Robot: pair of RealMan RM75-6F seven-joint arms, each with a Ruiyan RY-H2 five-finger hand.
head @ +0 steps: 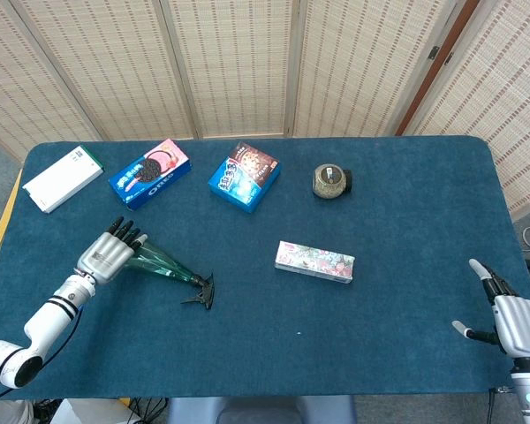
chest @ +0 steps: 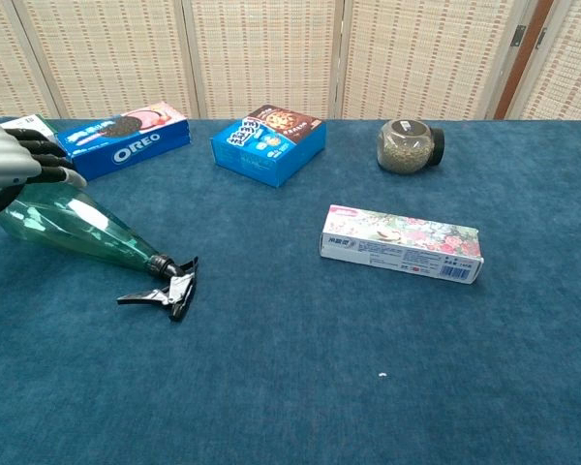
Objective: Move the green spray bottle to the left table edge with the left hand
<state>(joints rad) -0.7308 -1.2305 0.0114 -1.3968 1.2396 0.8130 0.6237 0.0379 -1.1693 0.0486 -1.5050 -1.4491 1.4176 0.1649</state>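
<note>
Left hand (head: 106,256) fingers (chest: 41,149) wrap the fat base of the green spray bottle (head: 162,263), which lies flat on the worktop (head: 397,221), black nozzle pointing about 4 o'clock. Chest view crops the hand. Right hand (head: 511,320) idle, fingers spread.

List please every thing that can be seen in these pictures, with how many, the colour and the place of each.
green spray bottle: one, clear green with black trigger head, lying on its side at the left of the table, nozzle toward the middle
Oreo box: one, blue and pink, back left
white box: one, white with green end, back left corner
cookie box: one, blue and brown, back centre
jar: one, glass with black lid, on its side, back, right of centre
flowered box: one, white and pink, long, centre
table: one, blue cloth
left hand: one, silver and black, grips the bottle's wide end
right hand: one, silver, fingers apart, front right table edge
</note>
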